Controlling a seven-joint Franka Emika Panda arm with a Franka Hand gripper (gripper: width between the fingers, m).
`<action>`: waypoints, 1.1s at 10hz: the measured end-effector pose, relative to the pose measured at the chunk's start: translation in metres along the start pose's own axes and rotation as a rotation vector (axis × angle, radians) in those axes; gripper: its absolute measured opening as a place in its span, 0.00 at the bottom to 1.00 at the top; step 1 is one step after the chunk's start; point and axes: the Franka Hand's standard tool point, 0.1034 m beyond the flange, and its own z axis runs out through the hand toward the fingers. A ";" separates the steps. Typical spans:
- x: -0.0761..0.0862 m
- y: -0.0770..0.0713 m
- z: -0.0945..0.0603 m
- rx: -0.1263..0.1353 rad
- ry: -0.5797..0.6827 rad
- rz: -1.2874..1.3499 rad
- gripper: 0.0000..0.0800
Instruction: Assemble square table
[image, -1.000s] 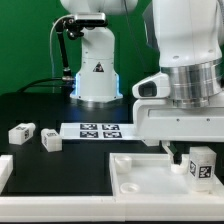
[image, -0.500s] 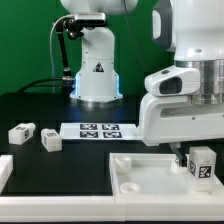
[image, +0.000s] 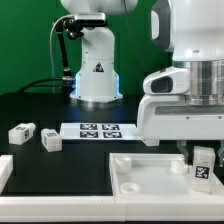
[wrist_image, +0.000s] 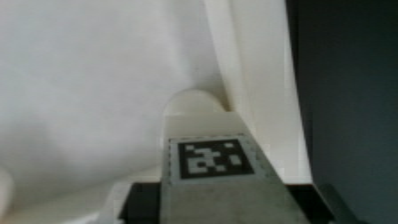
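Over on the exterior view's left, two legs lie loose on the black table (image: 30, 105): the outer leg (image: 22, 131) and the inner leg (image: 51, 141) near it, neither fitted. Further right the marker board (image: 97, 130) carries several printed tags, and the robot base (image: 97, 70) behind it bears a warning triangle; I can read no writing. Nearer the camera the square slab (image: 150, 172) lies recess up. At its right corner my gripper (image: 201, 158) straddles an upright leg (image: 203, 170), its tag facing out. My fingers pinch it. I judge the job early: one leg placed at most, the fourth unseen.
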 end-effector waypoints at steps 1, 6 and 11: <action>-0.002 0.000 0.002 0.000 -0.002 0.193 0.37; 0.000 0.001 0.003 0.043 -0.041 0.682 0.37; -0.003 -0.007 0.006 0.099 -0.059 1.179 0.37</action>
